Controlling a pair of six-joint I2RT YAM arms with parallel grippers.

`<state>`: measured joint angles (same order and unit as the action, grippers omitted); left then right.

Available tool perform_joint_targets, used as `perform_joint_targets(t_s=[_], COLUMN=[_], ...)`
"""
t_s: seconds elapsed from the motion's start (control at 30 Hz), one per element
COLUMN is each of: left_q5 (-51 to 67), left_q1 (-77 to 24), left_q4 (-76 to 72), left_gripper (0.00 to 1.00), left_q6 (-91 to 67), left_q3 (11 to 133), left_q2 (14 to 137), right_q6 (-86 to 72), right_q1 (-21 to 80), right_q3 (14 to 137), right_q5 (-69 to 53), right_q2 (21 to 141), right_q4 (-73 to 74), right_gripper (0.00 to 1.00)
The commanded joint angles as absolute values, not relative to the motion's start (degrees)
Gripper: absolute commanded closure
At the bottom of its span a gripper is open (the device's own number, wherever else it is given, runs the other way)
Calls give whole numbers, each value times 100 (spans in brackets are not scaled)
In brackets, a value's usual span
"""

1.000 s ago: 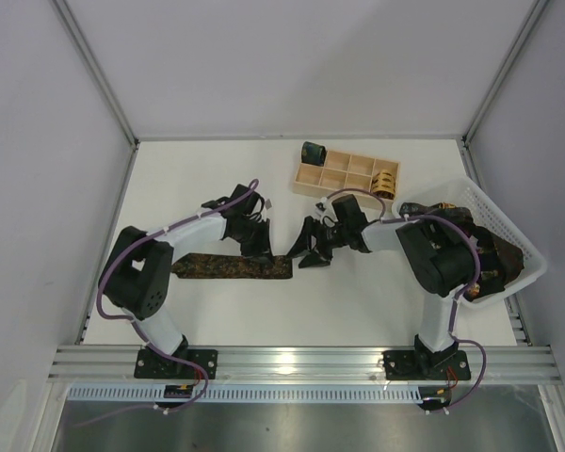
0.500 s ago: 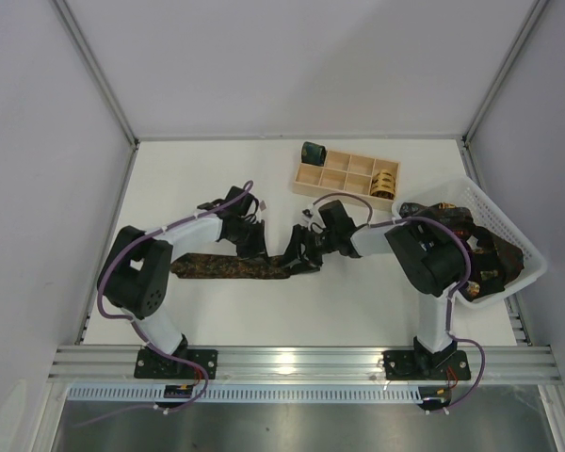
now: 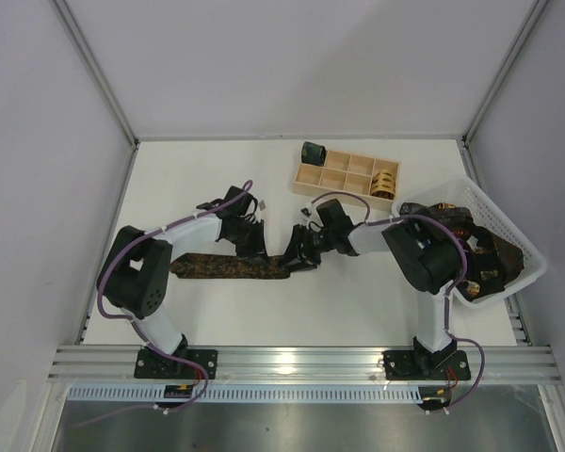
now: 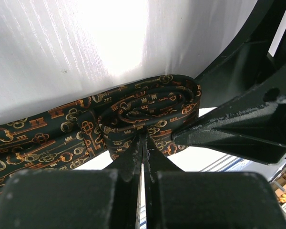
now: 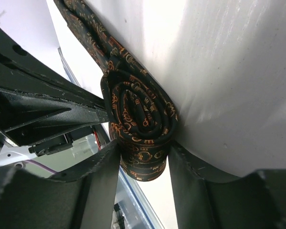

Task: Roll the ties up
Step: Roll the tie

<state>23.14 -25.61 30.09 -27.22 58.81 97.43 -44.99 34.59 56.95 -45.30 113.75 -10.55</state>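
Nearest runs the aluminium rail [image 3: 301,363] with both arm bases on it. Beyond the rail a broad strip of bare white table [image 3: 358,306] lies open across its width, and the near left corner is free too.

At mid-table the tie [image 3: 228,267] lies flat, running left to right, its right end wound into a coil [image 5: 140,119]. The left gripper [image 4: 143,143] comes down from the far side. Its jaws are closed to a hairline and its tips touch the coil's edge; whether fabric is nipped between them cannot be told. The right gripper [image 5: 144,145] reaches in from the right and straddles the coil, a finger on each side, closing but not yet gripping it. The two grippers sit just beside each other.

On the right the white mesh basket [image 3: 508,223] hugs the table's edge, with more ties [image 3: 490,254] heaped inside.

Farther back, right of centre, sits the wooden tray [image 3: 344,174], with a dark green roll [image 3: 312,152] at its far left corner and a tan-gold roll [image 3: 386,179] in a right-end compartment. The far left of the table is open up to the walls.
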Motion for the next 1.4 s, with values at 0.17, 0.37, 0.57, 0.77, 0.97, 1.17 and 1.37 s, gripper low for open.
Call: perform_joint_targets(t_s=[0.17,0.37,0.57,0.77,0.97,1.17,1.37], left_q5=[2329,2373,2452,2566,2637,2707,2874], left_q1=[-2496,-2496,-2496,-2522,-2689,-3057,-3532], left_q4=[2953,2857,2821,2760,2690,2584,2128], left_gripper=[98,98,98,97,96,96,96], left_q6=[-2514,-2540,-2593,-2707,-2865,-3006,-3427], left_q3=[5871,5801,5783,5722,5730,5739,5643], left_q2=[9703,9738,9712,9615,9457,9501,9729], right_q6=[-4623,-4465,-4071,-3701,-3498,-3577,-3770], right_q1=[3551,3682,3805,3884,3972,4034,4148], right_q3=[6178,6705,7101,7356,7435,7593,7822], right_q5=[-4544,-4343,-3877,-3112,-2558,-2154,-1671], right_q2=[11479,11426,11268,11083,10846,10635,10626], right_q4=[-810,164,1464,2731,3321,3883,4710], right_gripper=[63,92,100,100,100,100,100])
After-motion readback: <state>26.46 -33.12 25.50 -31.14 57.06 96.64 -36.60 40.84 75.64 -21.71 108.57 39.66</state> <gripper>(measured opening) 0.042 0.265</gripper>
